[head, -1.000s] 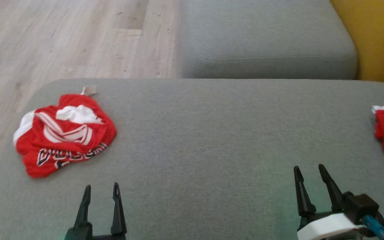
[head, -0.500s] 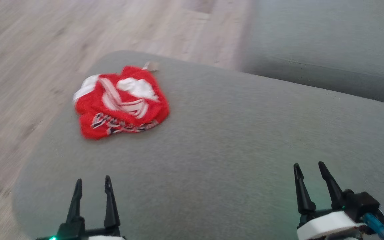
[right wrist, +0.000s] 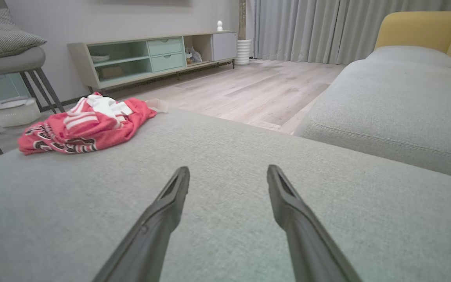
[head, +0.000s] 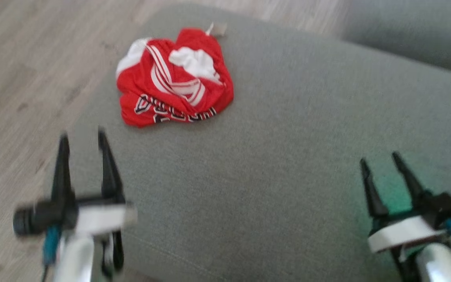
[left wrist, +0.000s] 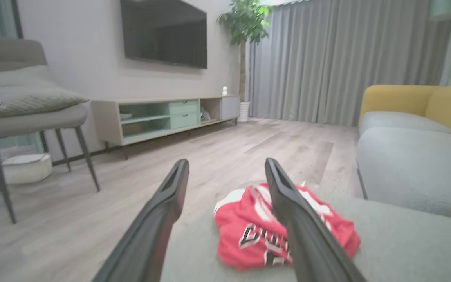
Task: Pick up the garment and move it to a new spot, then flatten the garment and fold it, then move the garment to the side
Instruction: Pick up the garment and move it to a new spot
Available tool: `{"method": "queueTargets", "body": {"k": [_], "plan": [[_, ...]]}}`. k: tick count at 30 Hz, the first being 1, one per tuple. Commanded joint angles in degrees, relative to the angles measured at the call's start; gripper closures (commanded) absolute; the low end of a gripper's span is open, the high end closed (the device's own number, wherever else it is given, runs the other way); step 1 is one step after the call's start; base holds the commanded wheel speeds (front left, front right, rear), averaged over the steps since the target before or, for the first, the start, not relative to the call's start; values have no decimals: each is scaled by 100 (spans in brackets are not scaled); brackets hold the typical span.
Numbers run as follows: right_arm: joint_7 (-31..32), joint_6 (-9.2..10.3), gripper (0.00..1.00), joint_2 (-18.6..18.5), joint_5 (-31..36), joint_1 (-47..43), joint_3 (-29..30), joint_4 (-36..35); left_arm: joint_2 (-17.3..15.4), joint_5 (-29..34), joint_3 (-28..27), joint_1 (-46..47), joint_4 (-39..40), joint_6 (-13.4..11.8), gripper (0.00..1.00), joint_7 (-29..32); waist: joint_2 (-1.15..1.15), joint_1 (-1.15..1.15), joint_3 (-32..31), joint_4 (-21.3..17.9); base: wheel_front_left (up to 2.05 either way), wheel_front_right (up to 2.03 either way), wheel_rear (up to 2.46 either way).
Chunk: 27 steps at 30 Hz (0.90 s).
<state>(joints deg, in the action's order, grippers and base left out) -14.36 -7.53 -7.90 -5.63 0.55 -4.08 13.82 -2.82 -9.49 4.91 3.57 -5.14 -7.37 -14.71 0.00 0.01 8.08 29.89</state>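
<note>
On the grey cushion (head: 288, 137): garment (head: 172, 78), red with white stripes and dark lettering, crumpled in a loose heap, at 11 o'clock in the head view, near the cushion's far left corner.
tag (head: 219, 28): small and pale, sticking out of the heap at 1 o'clock, lying flat on the cushion.
left hand (head: 82, 135): at 8 o'clock in the head view, blurred, spread wide, holding nothing; near the cushion's left edge, apart from the garment, with the heap at 1 o'clock from it.
left wrist view: garment just beyond the fingers (left wrist: 288, 207), partly hidden behind the right-side one, not touched.
right hand (head: 379, 157): at 4 o'clock in the head view, spread wide, holding nothing; above bare cushion, well apart from the garment, with the heap at 10 o'clock from it.
floor (head: 22, 78): pale wood boards, from 8 to 12 o'clock around the cushion.
second cushion (head: 413, 35): grey, blurred, at 1 o'clock in the head view.
room, left wrist view: chair (left wrist: 26, 113) with a pillow at 9 o'clock, low cabinet (left wrist: 163, 117) under a dark screen (left wrist: 163, 33) at 11 o'clock, plant (left wrist: 245, 23) at 12 o'clock, grey curtain (left wrist: 327, 58) at 1 o'clock, yellow sofa back (left wrist: 405, 102) at 3 o'clock.
</note>
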Motion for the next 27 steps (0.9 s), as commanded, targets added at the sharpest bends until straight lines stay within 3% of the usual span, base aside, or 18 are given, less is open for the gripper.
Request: {"method": "queueTargets", "body": {"k": [1, 5, 9, 15, 18, 20, 21, 22, 27], "plan": [[-63, 4, 0, -282, 78, 323, -142, -234, -7, 46, -239, 764, 92, 144, 0, -29, 0, -1, 717, -76, 0, 0, 0], [-63, 4, 0, -639, 140, 496, -172, -319, -64, 97, -215, 1704, -496, 417, 0, -29, 0, -1, 1131, -183, 0, 0, 0], [-63, 4, 0, -1054, 186, 717, -244, -427, -239, 66, -123, 3127, -1878, 713, 0, 305, 0, -1, 1528, -385, 0, 0, 0], [-63, 4, 0, -1325, 211, 1063, -436, -595, -534, -35, -235, 4543, -4048, 647, 0, 1713, 0, -1, 1891, -881, 0, 0, 0], [-63, 4, 0, -1309, 189, 1235, -537, -606, -765, -156, -367, 4865, -5052, 672, 0, 1887, 0, -1, 2003, -1249, 0, 0, 0], [-63, 4, 0, -1295, 184, 1248, -512, -600, -795, -204, -386, 4907, -5229, 753, 0, 1876, 0, -1, 2030, -1309, 0, 0, 0], [-63, 4, 0, -1275, 181, 1251, -471, -604, -842, -220, -383, 4946, -5365, 834, 18, 1814, 0, -1, 2056, -1359, 0, 0, 0], [-63, 4, 0, -1236, 186, 1213, -388, -596, -915, -243, -388, 5023, -5559, 916, 100, 1582, 0, -1, 2089, -1422, 0, 0, 0], [-63, 4, 0, -1077, 205, 1139, -314, -537, -1085, -225, -341, 5221, -5765, 1058, 100, 859, 0, -1, 2004, -1521, 0, 0, 0]]}}
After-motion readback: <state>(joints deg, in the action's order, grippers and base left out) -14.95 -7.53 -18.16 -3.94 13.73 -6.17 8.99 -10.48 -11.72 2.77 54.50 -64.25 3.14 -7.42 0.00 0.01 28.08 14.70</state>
